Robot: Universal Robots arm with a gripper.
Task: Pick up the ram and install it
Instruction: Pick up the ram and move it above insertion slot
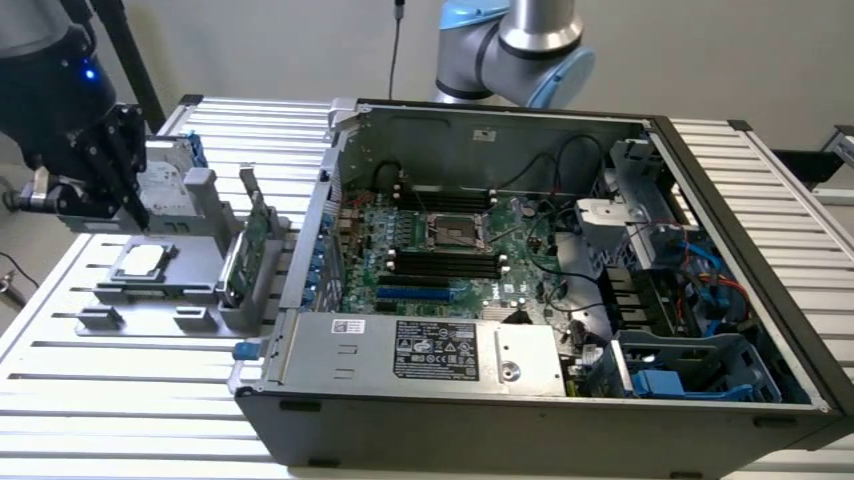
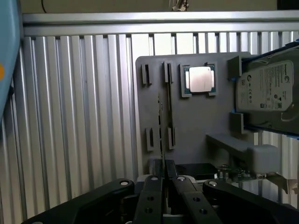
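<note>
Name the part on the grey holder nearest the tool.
The other ram, standing on edge near the tool; the square chip, hard drive and bracketed card sit aside.

No text is legible. The black label (image 1: 437, 352) on the power supply (image 1: 320, 360) and the white label (image 2: 268, 91) on the hard drive (image 2: 240, 95) bear unreadable print.

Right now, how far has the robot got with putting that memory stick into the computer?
Nothing is installed: the black memory slots inside the open computer look empty. In hand: the gripper holds the ram, lifted above its gray holder beside the computer. Left: carrying the ram over and seating it in a slot.
</note>
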